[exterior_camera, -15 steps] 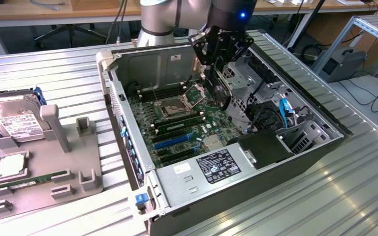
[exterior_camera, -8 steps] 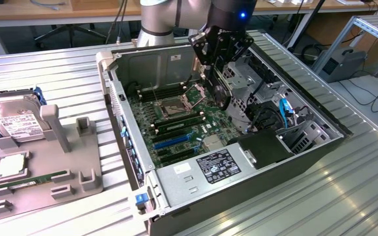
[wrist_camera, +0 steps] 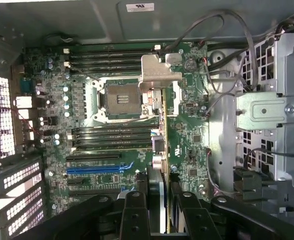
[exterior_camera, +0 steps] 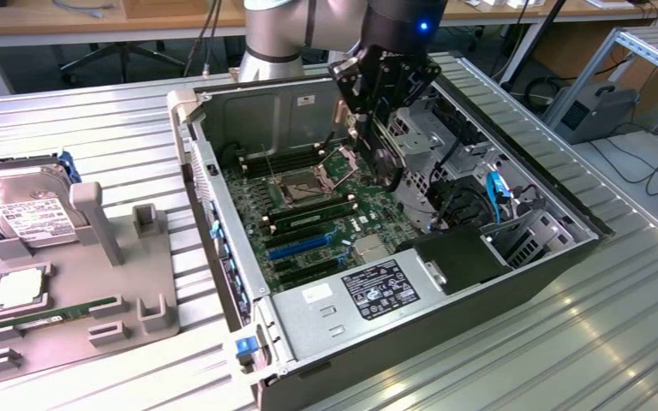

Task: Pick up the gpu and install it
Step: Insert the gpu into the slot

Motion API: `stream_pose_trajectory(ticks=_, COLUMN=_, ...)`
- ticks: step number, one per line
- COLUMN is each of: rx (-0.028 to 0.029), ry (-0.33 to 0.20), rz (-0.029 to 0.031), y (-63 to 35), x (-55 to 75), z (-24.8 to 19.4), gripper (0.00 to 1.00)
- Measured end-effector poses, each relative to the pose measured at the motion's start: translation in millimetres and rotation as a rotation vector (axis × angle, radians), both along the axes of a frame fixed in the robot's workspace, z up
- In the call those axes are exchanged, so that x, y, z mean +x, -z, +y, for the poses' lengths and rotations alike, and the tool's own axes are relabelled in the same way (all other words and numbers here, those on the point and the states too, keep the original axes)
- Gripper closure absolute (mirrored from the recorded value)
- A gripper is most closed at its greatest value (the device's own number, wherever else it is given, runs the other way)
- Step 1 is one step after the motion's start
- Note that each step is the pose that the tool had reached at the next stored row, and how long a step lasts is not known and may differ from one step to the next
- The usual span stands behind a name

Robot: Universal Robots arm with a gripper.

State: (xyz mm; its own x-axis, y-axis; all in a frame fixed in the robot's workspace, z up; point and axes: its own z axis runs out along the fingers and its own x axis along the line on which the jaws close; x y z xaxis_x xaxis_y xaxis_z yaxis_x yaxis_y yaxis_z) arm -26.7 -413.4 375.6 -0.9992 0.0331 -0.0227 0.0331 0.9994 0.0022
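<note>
Above the motherboard (exterior_camera: 306,218), the end effector (exterior_camera: 373,120) grips the gpu (exterior_camera: 384,163) (card hanging edge-down).

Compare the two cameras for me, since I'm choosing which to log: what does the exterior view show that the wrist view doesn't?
Exterior view: the grey tray beside the case, carrying the hard drive and memory stick. Wrist view: the gpu edge-on between the fingers, over the motherboard. Both: the gripper shut on the gpu, the empty CPU socket, the blue slot.
</note>
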Motion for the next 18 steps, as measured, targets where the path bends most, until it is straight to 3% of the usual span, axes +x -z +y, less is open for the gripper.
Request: stream_pose_trajectory(ticks=18, rx=0.0, ry=-0.26, rz=0.0, y=0.1, x=0.0, z=0.0, gripper=0.73)
